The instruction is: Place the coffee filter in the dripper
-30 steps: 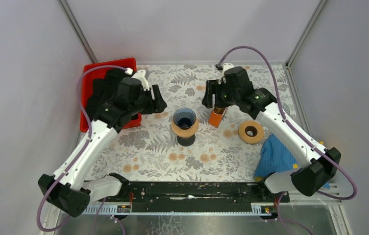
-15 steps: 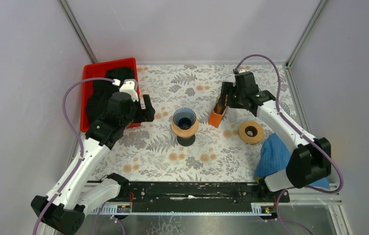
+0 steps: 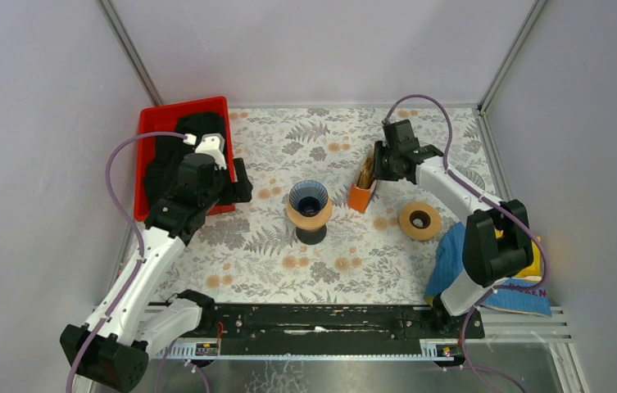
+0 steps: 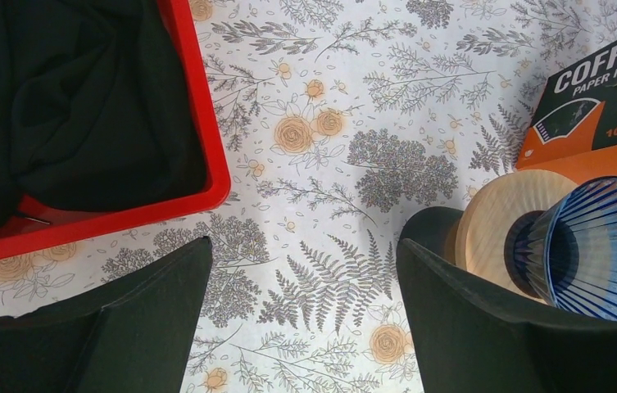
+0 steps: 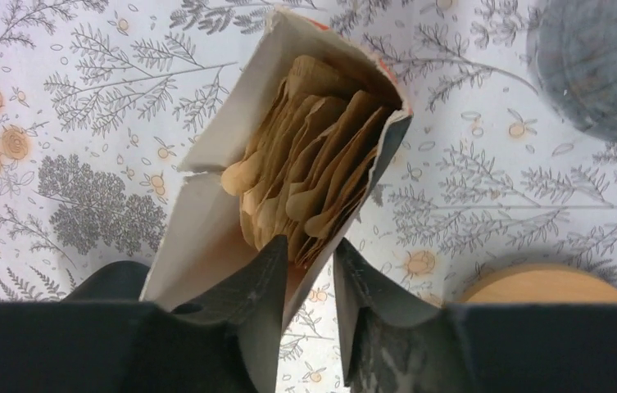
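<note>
While the right gripper (image 5: 311, 250) sits nearly closed at the box (image 5: 206, 221) rim, its grasp unclear, it should pinch one coffee filter (image 5: 313, 155) from inside. The dripper (image 3: 309, 199) stands at the box's nine o'clock. The left gripper (image 4: 305, 246) gapes wide, empty.

Bench (image 3: 256, 246): covered by a matt sheet with a floral print, lying smooth.
Tray (image 3: 180, 106): red plastic, glossy rim.
Its contents (image 4: 67, 98): black cloth, matt, in soft folds.
Dripper (image 4: 600, 262): blue, ribbed and shiny; glass or plastic cannot be told.
Collar (image 4: 493, 221): pale wood, smooth.
Filter box (image 5: 206, 221): card, printed orange outside, plain grey-white inside, top edge torn.
Coffee filters (image 5: 313, 172): brown paper, matt, lightly crinkled.
Right fingers (image 5: 260, 311): black plastic, matt, faintly scuffed.
Ring (image 3: 407, 219): wood.
Cloth (image 3: 460, 262): blue.
</note>
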`<state>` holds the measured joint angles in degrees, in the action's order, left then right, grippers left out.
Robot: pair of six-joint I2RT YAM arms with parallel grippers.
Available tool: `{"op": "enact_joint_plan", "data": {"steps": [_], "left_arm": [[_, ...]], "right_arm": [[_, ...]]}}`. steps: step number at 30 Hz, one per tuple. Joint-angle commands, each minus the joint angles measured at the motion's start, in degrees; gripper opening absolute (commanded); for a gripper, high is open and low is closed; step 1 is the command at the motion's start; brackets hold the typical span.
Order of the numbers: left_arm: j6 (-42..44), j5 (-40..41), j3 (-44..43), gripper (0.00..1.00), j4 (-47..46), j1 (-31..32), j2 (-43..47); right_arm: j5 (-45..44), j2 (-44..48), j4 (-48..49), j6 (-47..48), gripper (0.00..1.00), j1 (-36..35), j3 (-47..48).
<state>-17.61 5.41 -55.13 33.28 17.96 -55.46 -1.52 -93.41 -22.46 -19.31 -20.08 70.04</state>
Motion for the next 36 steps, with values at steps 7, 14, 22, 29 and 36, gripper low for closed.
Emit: {"op": "enact_joint_plan", "data": {"steps": [7,14,22,29,36], "left_arm": [[0.91,-2.23,1.25,0.89,-3.39,-2.92,-1.30],[0.99,-3.28,1.34,0.87,-3.81,-3.66,-3.20],[1.07,-5.24,1.20,0.86,-4.37,-5.43,-5.71],[0.99,-6.58,1.61,0.86,-5.46,-7.03,-5.70],[0.82,-8.01,1.70,0.85,-5.94,-7.97,-5.95]], "right_arm": [[-0.03,-5.80,1.23,1.73,0.09,0.19,9.95],[0.04,-8.88,2.43,0.80,0.00,0.15,14.53],[1.66,-13.96,0.87,0.97,0.00,0.15,19.58],[1.65,-16.50,-0.45,2.48,0.04,0.19,21.44],[2.05,-15.65,-3.29,4.07,0.20,0.17,24.26]]}}
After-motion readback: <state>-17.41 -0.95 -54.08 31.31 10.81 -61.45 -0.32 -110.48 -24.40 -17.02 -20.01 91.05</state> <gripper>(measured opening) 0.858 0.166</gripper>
